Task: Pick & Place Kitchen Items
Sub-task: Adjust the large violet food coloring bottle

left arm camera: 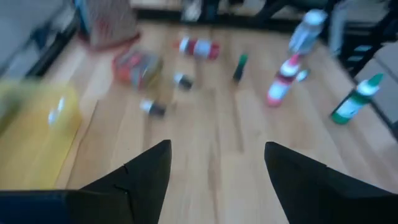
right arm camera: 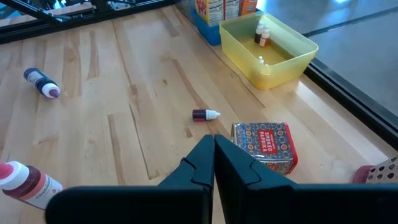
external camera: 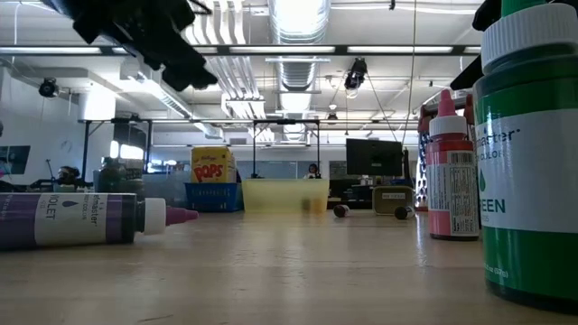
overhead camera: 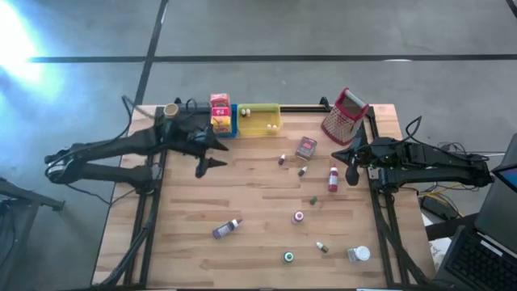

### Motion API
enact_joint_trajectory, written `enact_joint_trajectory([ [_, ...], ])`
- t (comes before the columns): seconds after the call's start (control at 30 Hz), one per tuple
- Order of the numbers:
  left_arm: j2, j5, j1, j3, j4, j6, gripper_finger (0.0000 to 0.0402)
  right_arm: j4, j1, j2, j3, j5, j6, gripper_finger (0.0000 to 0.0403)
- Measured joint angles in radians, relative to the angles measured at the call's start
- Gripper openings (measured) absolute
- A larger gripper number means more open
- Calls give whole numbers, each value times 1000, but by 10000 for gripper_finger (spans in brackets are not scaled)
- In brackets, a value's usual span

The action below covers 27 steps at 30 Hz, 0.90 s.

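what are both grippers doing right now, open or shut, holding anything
Left gripper: open, holding nothing, above the table near the yellow tray.
Right gripper: shut, empty, by the paprika tin.

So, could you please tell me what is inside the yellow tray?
The yellow tray holds two small bottles in one corner and two white bits. Its near wall hides part of the floor.

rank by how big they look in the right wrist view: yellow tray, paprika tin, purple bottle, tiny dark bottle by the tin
1. yellow tray
2. paprika tin
3. purple bottle
4. tiny dark bottle

The tin lies nearest the camera and the purple bottle farther off, so their true sizes may be closer than they look.
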Motion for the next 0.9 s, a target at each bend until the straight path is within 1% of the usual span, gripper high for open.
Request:
enact_joint_trajectory([
  [0.1, -54, -60, -69, -69, 107, -3, 263, 0, 0, 0, 0, 0, 0, 8],
  [0.23, -110, -240, -143, -162, 219, 9, 264, 0, 0, 0, 0, 0, 0, 8],
  [0.3, -128, -306, -165, -210, 275, 13, 263, 0, 0, 0, 0, 0, 0, 8],
  [0.4, -145, -322, -180, -270, 310, -18, 264, 0, 0, 1, 0, 0, 0, 8],
  [0.53, -144, -324, -232, -307, 310, -143, 264, 0, 1, 1, 0, 0, 0, 8],
  [0.57, -137, -347, -253, -309, 310, -172, 264, 0, 1, 1, 0, 0, 0, 8],
  [0.63, -123, -445, -303, -310, 310, -230, 263, 0, 1, 1, 0, 0, 0, 8],
  [0.73, -97, -650, -392, -290, 268, -303, 264, 0, 1, 1, 0, 0, 0, 8],
  [0.8, -78, -756, -456, -257, 185, -363, 263, 0, 1, 0, 0, 0, 0, 8],
  [0.9, -33, -868, -556, -183, 0, -483, 264, 0, 1, 0, 0, 0, 0, 8],
])
